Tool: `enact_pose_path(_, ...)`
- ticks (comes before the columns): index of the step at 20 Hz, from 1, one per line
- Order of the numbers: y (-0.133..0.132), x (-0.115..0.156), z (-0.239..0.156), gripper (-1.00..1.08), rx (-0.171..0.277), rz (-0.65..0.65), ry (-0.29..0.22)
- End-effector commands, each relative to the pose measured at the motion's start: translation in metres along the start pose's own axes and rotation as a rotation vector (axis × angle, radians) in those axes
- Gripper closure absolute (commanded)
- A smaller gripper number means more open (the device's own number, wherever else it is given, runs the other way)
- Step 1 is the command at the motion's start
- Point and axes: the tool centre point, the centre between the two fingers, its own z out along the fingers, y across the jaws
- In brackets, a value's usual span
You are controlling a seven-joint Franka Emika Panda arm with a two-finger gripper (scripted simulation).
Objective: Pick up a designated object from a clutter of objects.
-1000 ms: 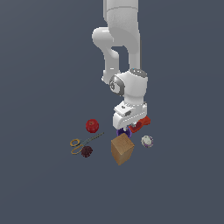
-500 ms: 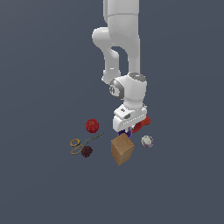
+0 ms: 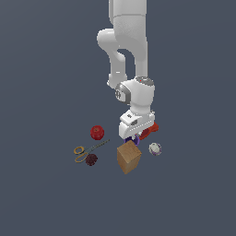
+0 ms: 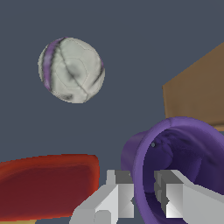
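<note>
My arm (image 3: pixel 129 50) drops from the top of the exterior view, white and bent at the elbow, with the wrist low over the clutter on the grey floor (image 3: pixel 46 198).

Under the wrist, the drill (image 3: pixel 150 130) shows only as a red edge at the exterior view's right of my hand; in the wrist view it is a broad red slab (image 4: pixel 48 183) just beside one finger.

The block (image 3: pixel 128 156), tan and tilted on a corner, sits right below my hand in the exterior view. The wrist view catches one brown face of it (image 4: pixel 197 92), just behind the cup.

The cup (image 4: pixel 175 166) is where I am: purple, lying so its open mouth faces the wrist camera, thin rim only partly in view. In the exterior view only a sliver of purple (image 3: pixel 135 138) peeks out between my hand and the block.

My gripper (image 4: pixel 146 197) straddles the cup's wall, one finger (image 4: pixel 118 199) outside it, the other inside the mouth. The pads sit close on the rim with only a narrow gap; whether they press it I cannot tell.

The apple (image 3: pixel 97 132) stands well apart, towards the exterior view's left.

The scissors (image 3: pixel 87 150) lie below the apple, yellow handles out to the exterior view's left.

The white ball (image 4: pixel 71 70), streaked with purple, lies near the drill and clear of the cup; in the exterior view it (image 3: pixel 155 148) sits at the block's right.

The dark fuzzy ball (image 3: pixel 91 160) is touching or just beside the scissors' handles.
</note>
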Motion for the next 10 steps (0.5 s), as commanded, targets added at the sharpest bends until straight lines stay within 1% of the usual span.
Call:
enact_pose_path(1,0.000,0.000,-0.002,1.08,0.000,0.000,0.001)
enact_pose_path(5,-0.002,0.000,-0.010,1.08,0.000,-0.001,0.001)
enact_pose_path(10,-0.007,0.000,-0.029,1.08,-0.001,-0.001,0.000)
